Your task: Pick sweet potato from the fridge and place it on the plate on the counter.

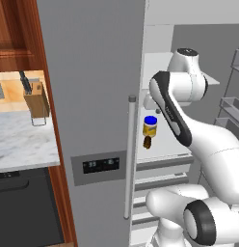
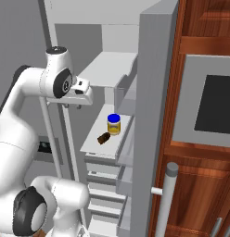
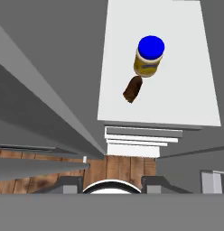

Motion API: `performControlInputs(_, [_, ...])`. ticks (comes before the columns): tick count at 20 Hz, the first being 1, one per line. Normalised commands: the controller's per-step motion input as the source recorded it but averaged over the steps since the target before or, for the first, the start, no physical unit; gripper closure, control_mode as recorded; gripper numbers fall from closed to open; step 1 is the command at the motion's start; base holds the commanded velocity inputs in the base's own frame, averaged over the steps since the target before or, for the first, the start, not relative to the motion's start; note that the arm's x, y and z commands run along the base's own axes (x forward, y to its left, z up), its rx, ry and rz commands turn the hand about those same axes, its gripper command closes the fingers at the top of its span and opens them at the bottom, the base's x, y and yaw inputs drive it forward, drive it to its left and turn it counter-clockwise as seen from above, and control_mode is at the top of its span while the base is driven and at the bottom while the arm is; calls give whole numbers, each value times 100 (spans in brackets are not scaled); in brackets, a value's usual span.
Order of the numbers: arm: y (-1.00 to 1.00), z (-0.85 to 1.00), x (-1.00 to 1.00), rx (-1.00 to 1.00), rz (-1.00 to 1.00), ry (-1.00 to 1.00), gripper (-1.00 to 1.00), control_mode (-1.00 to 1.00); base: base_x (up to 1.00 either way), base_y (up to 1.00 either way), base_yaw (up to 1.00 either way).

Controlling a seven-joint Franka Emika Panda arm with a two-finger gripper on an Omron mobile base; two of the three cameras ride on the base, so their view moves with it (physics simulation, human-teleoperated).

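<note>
The sweet potato (image 1: 147, 142) (image 2: 104, 138) (image 3: 133, 89) is a small dark brown lump lying on a white shelf (image 3: 177, 90) inside the open fridge (image 1: 92, 96), touching or just in front of a yellow jar with a blue lid (image 1: 150, 126) (image 2: 114, 124) (image 3: 148, 56). My gripper (image 2: 73, 104) (image 3: 113, 182) hangs above and short of that shelf, pointing down at it. Its fingertips stand apart with nothing between them. The plate is out of view. A stretch of the marble counter (image 1: 20, 140) lies to the left of the fridge.
The fridge's closed left door carries a long vertical bar handle (image 1: 131, 154) close beside the shelf opening. Drawers (image 2: 105, 180) sit under the shelf and another shelf (image 2: 107, 69) spans above it. A knife block (image 1: 35, 99) stands on the counter. Wooden cabinets and an oven (image 2: 214, 106) flank the right.
</note>
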Motion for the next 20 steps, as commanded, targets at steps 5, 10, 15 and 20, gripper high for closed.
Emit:
performControlInputs(5, [-2, 0, -6, 0, 0, 0, -100, -100, 0, 0, 0])
performControlInputs(10, [-18, -15, -23, 0, -1, 0, -100, -100, 0, 0, 0])
performControlInputs(15, [-38, -22, -25, 3, -4, 0, -100, -100, 0, 0, 0])
performControlInputs(20, [-31, -32, -3, 8, -4, 0, -100, -100, 0, 0, 0])
